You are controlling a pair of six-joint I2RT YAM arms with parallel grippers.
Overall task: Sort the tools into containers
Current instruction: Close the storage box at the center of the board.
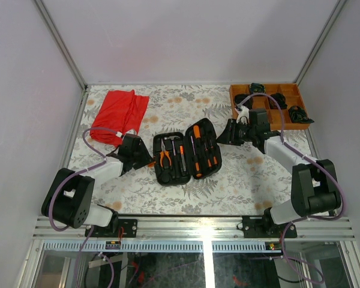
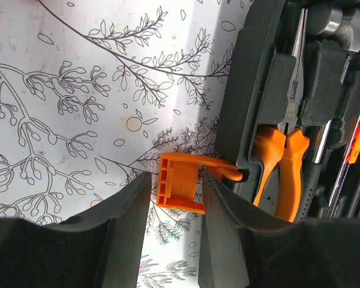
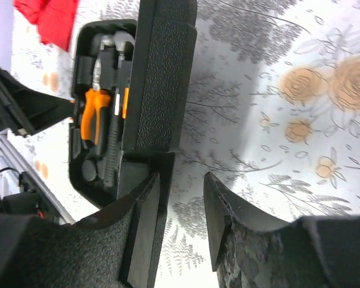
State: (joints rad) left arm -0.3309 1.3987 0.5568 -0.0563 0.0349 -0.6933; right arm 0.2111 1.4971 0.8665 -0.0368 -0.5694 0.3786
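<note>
Straddling the orange latch at lower centre, the left gripper stands half open, clamping nothing; the right gripper likewise. Stiff, probably weighty case: take its edges.

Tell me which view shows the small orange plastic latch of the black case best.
The left wrist view: the small orange plastic latch sits close and sharp on the black plastic case. The top external view gives only an orange speck at the case's edge; the right wrist view barely shows it.
</note>
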